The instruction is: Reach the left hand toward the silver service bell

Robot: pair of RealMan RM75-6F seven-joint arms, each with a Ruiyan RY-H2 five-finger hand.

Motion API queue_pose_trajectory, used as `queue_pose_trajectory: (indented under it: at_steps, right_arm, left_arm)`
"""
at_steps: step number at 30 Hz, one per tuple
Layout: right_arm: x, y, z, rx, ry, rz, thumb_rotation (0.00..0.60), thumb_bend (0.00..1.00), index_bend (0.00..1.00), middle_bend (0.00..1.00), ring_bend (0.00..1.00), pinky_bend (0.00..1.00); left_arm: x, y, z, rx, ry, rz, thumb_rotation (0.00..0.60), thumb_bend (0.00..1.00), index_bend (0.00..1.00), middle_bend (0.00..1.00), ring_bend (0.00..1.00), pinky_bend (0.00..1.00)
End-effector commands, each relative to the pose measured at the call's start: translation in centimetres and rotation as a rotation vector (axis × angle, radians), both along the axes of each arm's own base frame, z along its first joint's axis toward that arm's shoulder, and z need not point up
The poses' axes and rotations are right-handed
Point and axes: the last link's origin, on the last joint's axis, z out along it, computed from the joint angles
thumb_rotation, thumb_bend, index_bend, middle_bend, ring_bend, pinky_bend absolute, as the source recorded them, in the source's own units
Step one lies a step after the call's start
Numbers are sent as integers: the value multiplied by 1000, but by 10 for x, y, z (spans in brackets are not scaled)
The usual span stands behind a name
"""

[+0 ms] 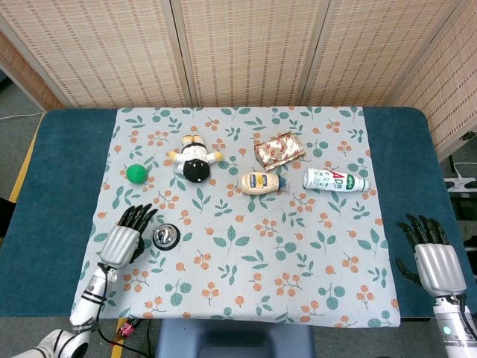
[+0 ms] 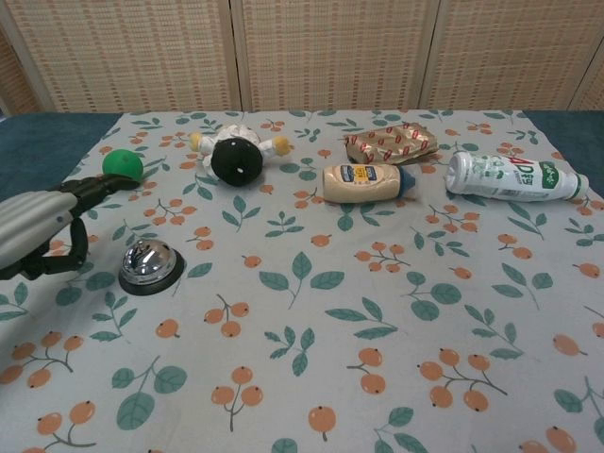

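Note:
The silver service bell [image 1: 165, 236] [image 2: 150, 264] stands on its black base at the left front of the floral cloth. My left hand [image 1: 125, 237] [image 2: 42, 228] hovers just left of the bell, fingers stretched forward and apart, holding nothing and not touching the bell. My right hand [image 1: 434, 261] rests at the table's right front corner, fingers spread and empty; the chest view does not show it.
A green ball [image 1: 136, 174] lies beyond the left hand. Further back are a doll [image 1: 195, 161], a mayonnaise bottle [image 1: 261, 183], a wrapped snack pack [image 1: 279, 150] and a white bottle [image 1: 335, 180] lying flat. The cloth [image 1: 246, 276] covers the blue table.

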Motion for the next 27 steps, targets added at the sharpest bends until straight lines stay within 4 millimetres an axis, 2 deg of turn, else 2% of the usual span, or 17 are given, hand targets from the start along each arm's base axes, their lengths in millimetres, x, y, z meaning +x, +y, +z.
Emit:
queue_pose_trajectory:
  at_steps: [1,5,11,16,19,22,27]
  right_arm:
    - [0,0,0,4,-1,0,600,271,162,65,0,54]
    - [-1,-1,0,9,-2,-3,600,272,161,65,0,54]
    - [0,0,0,20,-2,-2,600,272,162,65,0,54]
    - [-1,-1,0,18,-4,-5,600,272,162,65,0,54]
    - [-1,-2,1,16,-7,-6,600,272,162,65,0,54]
    - [-1,-3,1,12,-9,-9,600,271,162,65,0,54]
    - [0,-2,-1,17,-8,-10,600,272,162,65,0,54]
  left_arm:
    - [8,8,-32,-54,-1,10,600,1000,0,0,0,72]
    - [7,4,-49,-87,9,24,600,1000,0,0,0,72]
    - [4,-2,-63,-120,27,37,600,1000,0,0,0,73]
    - [0,4,-54,-82,33,39,600,1000,0,0,0,73]
    - [-1,7,-31,-12,44,1,600,1000,0,0,0,73]
    - [-4,2,7,52,59,-40,600,1000,0,0,0,73]
    - [-34,-40,87,105,144,2,600,1000,0,0,0,80]
